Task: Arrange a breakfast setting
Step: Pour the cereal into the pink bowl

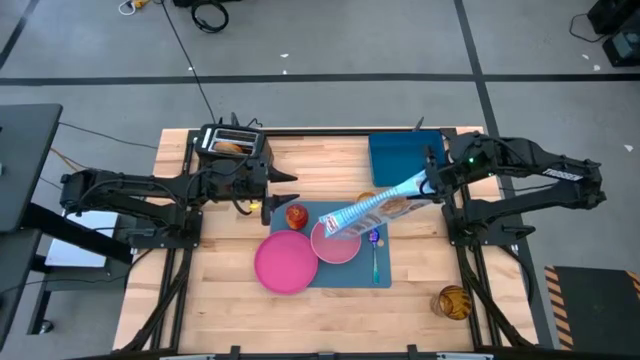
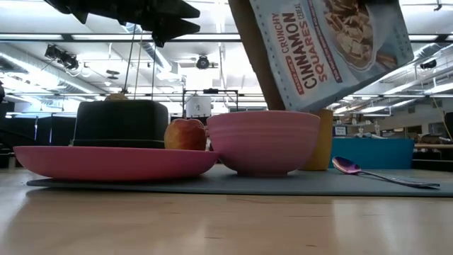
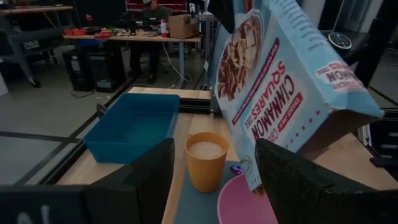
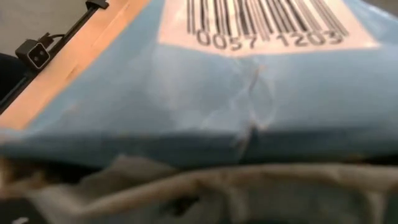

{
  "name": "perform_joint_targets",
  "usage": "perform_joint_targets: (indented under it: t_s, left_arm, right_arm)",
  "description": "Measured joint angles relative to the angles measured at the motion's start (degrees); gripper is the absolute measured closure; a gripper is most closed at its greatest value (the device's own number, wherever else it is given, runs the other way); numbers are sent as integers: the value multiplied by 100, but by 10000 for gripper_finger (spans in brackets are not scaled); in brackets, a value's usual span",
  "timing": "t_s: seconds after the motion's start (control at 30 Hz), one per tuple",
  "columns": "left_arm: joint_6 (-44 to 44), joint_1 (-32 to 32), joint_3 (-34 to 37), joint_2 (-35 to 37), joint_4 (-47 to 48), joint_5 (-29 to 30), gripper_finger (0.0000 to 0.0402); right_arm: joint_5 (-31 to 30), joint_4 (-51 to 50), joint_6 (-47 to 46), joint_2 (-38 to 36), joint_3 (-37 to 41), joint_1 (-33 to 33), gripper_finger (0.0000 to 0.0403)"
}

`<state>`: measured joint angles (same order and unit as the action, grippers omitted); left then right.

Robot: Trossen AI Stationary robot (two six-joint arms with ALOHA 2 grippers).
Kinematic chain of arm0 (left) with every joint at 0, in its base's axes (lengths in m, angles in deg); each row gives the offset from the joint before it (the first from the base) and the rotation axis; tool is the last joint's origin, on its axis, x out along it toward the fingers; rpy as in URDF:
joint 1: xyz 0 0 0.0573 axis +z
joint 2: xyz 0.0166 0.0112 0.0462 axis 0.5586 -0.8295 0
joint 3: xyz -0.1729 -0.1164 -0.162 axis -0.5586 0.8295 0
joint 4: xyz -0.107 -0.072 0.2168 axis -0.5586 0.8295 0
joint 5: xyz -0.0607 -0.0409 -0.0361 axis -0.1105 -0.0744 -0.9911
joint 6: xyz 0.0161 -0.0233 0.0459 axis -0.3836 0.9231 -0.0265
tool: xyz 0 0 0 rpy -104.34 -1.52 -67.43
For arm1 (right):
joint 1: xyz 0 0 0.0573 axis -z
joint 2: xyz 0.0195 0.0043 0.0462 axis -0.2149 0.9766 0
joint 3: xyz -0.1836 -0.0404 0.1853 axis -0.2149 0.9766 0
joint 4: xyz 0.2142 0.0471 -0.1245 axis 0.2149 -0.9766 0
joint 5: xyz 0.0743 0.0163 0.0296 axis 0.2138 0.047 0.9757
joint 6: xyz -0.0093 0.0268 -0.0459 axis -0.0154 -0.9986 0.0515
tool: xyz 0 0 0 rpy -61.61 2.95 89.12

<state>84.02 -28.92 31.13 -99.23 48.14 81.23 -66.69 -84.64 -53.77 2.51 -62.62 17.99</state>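
while the right gripper (image 1: 432, 188) clamps one end of a tilted cereal box (image 1: 368, 211), its other end hangs over the small pink bowl (image 1: 336, 243) on the blue placemat (image 1: 384, 274) near the bench's middle, so pouring cereal looks like the step in hand; next likely calls for tipping further, then setting the box aside. the left gripper (image 1: 285, 188) waits near the black toaster (image 1: 233, 142), fingers apart and empty. the box reads "crunchy cinnamon squares"; its barcode shows "0057 1203".
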Motion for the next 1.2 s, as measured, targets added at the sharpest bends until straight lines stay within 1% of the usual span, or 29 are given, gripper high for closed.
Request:
perform_joint_targets:
  t_s: [0.3, 0.4, 0.5, 0.6, 0.87, 0.97, 1.07, 1.13, 1.2]
  left_arm:
    - [0, 0, 0, -2, -2, 0, 170]
    - [1, 0, 0, -2, -4, 0, 170]
    - [2, 0, 0, -2, -5, 0, 170]
    - [2, 0, 2, -2, -9, 0, 170]
    - [4, -1, 2, -4, -7, 0, 170]
    - [5, 0, 2, -4, -7, 0, 170]
    - [8, -1, 2, -4, -7, 0, 170]
    - [28, 0, 2, -4, -7, 0, 170]
    - [39, 0, 2, -4, -9, 0, 170]
  right_arm:
    - [15, 26, 54, 6, 0, -2, 260]
    - [-102, -15, 87, 46, -58, -3, 260]
    - [26, -18, 109, 153, -196, -109, 260]
    - [-298, -171, 133, 228, -356, -151, 260]
    - [-181, -184, 40, 284, -385, -312, 261]
    - [-406, -159, 6, 313, -385, -363, 261]
    - [-392, -176, -22, 384, -385, -438, 261]
    - [-568, -192, -69, 414, -382, -450, 261]
    - [-562, -183, -63, 444, -382, -450, 261]
